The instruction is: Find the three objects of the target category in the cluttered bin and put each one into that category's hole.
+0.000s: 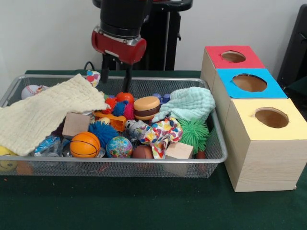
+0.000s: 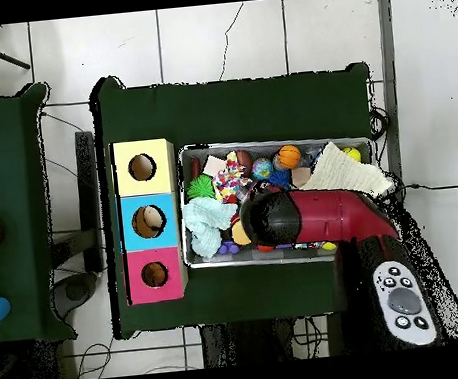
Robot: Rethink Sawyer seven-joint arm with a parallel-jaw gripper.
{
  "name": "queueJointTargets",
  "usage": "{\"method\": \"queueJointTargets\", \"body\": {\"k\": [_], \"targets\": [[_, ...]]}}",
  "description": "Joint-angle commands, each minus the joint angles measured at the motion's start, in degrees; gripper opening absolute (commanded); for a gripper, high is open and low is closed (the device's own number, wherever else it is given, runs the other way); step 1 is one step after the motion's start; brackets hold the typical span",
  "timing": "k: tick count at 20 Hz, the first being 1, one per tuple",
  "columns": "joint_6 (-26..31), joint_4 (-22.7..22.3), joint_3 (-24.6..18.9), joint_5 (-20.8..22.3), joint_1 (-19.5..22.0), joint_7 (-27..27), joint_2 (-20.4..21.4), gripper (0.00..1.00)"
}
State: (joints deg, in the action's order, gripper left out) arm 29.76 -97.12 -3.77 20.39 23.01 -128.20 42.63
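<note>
Wire bin (image 1: 115, 165) of toys, end effector (image 1: 115, 79) above (hidden overhead), fingers apart.

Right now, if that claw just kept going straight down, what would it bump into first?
Probably the spiky balls near the middle of the wire bin. The claw hangs open well above them. Depth is hard to judge, so it could graze the orange-red ball behind them.

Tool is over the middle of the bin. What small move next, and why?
Probably move the tool to the left, staying high: its open fingers hang high over the middle of the wire bin, nothing held yet.
</note>
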Motion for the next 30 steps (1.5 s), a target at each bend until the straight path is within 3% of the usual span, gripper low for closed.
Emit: {"method": "queueJointTargets", "body": {"k": [1, 11, 22, 30], "targets": [[6.6, 2.8, -11.2, 4.5, 4.5, 21.8, 2.3, 1.0], [10.8, 3.6, -16.4, 6.3, 9.5, 25.5, 4.2, 1.0], [14.8, 5.4, -19.6, 6.7, 11.6, 26.1, 2.9, 1.0], [11.2, 4.0, -21.9, 8.7, 14.7, 25.8, 1.2, 1.0]]}}
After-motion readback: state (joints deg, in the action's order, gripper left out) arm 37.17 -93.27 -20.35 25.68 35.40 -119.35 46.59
